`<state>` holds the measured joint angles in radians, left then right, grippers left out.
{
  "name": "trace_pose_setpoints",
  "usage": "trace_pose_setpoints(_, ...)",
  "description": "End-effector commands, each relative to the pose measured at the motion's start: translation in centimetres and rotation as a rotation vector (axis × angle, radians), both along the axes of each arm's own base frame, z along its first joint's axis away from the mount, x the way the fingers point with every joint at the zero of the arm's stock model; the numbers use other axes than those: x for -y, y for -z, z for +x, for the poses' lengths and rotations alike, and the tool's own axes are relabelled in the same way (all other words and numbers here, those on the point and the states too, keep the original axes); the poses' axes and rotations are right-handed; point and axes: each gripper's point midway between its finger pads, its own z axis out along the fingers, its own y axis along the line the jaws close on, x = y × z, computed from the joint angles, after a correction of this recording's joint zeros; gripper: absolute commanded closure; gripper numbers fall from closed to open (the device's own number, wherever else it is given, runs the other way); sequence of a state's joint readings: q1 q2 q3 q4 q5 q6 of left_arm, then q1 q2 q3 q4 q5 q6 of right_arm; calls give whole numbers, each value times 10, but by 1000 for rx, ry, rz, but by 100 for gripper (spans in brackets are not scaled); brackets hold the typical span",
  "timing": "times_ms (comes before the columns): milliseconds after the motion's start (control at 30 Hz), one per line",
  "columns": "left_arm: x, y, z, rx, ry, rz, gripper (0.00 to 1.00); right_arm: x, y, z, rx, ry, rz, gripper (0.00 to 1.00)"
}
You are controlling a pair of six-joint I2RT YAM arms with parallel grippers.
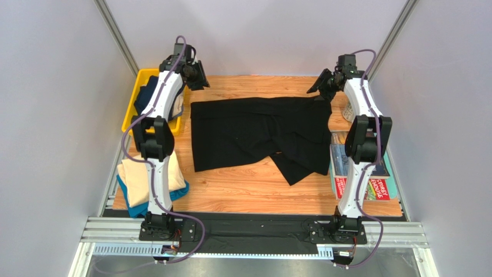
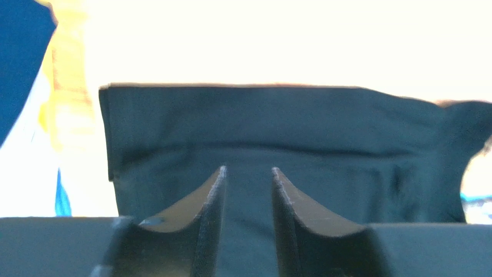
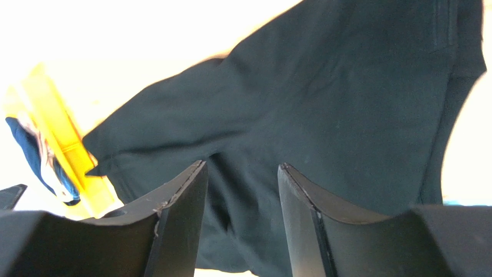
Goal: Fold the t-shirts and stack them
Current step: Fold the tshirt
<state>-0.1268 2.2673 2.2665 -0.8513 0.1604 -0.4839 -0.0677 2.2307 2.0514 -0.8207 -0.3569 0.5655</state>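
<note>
Shows left claw (image 2: 248, 171) raised at 11 o'clock, right claw (image 3: 242, 166) at 1, both released above black t-shirt (image 1: 254, 130) (cream t-shirt (image 1: 138, 180) visible only from top).

Pale grey walls (image 1: 52, 115) around 3 sides of a wooden table (image 1: 248, 196), metal rail (image 1: 398, 234) in front.

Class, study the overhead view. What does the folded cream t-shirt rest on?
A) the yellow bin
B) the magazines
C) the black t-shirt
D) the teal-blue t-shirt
D: the cream t-shirt lies on top of the teal-blue t-shirt, whose edges peek out beneath it.
</note>
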Motion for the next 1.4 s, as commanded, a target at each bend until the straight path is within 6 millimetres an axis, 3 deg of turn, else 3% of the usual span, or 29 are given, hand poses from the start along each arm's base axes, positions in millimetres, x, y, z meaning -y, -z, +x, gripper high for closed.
trace_pose_setpoints(0, 6, 13, -52, -97, 83, -29, 64, -12, -39, -38, 61, -55, -114, 46)
trace_pose_setpoints(33, 7, 10, -67, -105, 93, -34, 64, -16, -36, -51, 43, -60, -122, 46)
trace_pose_setpoints(67, 14, 17, -78, -120, 118, -40, 64, -37, -9, -78, -35, -107, -131, 45)
trace_pose_setpoints(100, 14, 37, -106, -183, 124, -34, 64, -42, -15, -92, -27, -120, -163, 45)
trace_pose_setpoints(167, 18, 51, -130, -215, 133, -47, 62, -70, 8, -127, -103, -203, -188, 41)
trace_pose_setpoints(200, 15, 63, -153, -257, 132, -49, 61, -77, 11, -138, -127, -223, -201, 41)
trace_pose_setpoints(333, 10, 75, -191, -308, 141, -46, 59, -105, 12, -195, -263, -308, -262, 41)
trace_pose_setpoints(500, 9, 84, -222, -342, 159, -59, 59, -92, 13, -240, -333, -343, -400, 35)
trace_pose_setpoints(533, 8, 86, -226, -351, 164, -60, 59, -86, 31, -260, -390, -355, -409, 35)
trace_pose_setpoints(567, 8, 88, -232, -367, 170, -59, 59, -85, 28, -270, -382, -356, -404, 35)
trace_pose_setpoints(633, 3, 89, -242, -379, 162, -41, 59, -76, 48, -298, -431, -362, -417, 35)
trace_pose_setpoints(733, -6, 86, -254, -379, 133, -6, 58, -69, 58, -326, -454, -381, -401, 35)
trace_pose_setpoints(867, -13, 80, -260, -382, 72, 24, 58, -68, 62, -350, -476, -462, -375, 35)
trace_pose_setpoints(967, -11, 76, -258, -372, 49, 33, 58, -69, 65, -356, -448, -486, -357, 35)
trace_pose_setpoints(1233, -7, 75, -260, -396, 83, 46, 57, -75, 85, -343, -452, -475, -351, 34)
trace_pose_setpoints(1367, -7, 72, -264, -397, 103, 66, 57, -82, 86, -332, -427, -452, -336, 34)
